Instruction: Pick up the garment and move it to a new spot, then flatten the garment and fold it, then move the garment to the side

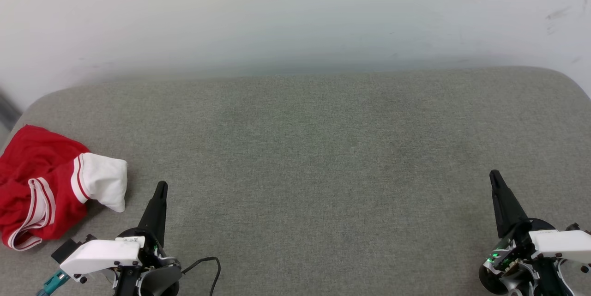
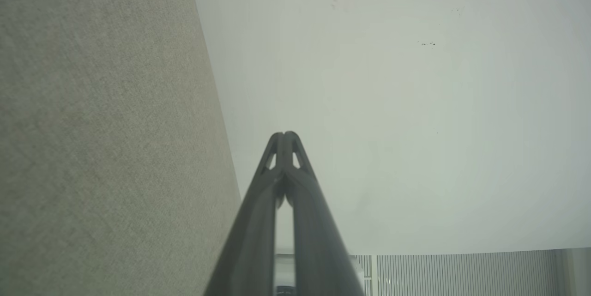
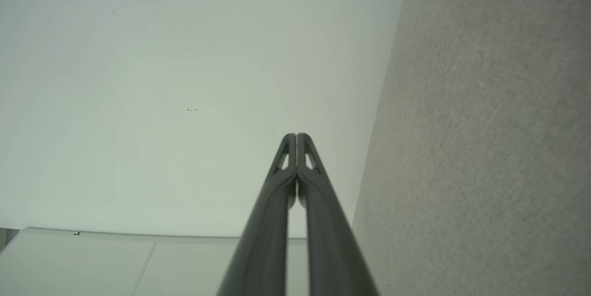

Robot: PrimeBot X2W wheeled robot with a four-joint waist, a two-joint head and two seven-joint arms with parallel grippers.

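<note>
The garment (image 1: pixel 41 185) lies crumpled at the left edge of the grey upholstered surface (image 1: pixel 314 157), red with one white striped sleeve sticking out to the right. My left gripper (image 1: pixel 161 186) stands at the lower left, shut and empty, its tip a little to the right of the sleeve and apart from it. In the left wrist view the left gripper (image 2: pixel 285 135) has its tips pressed together. My right gripper (image 1: pixel 494 175) stands at the lower right, shut and empty, far from the garment. The right gripper (image 3: pixel 296 136) shows closed tips in its wrist view too.
A pale wall (image 1: pixel 295 14) rises behind the surface's far edge. The surface's corners are rounded. A black cable (image 1: pixel 208 266) loops beside my left wrist. A ribbed panel (image 2: pixel 461 273) shows low in the left wrist view.
</note>
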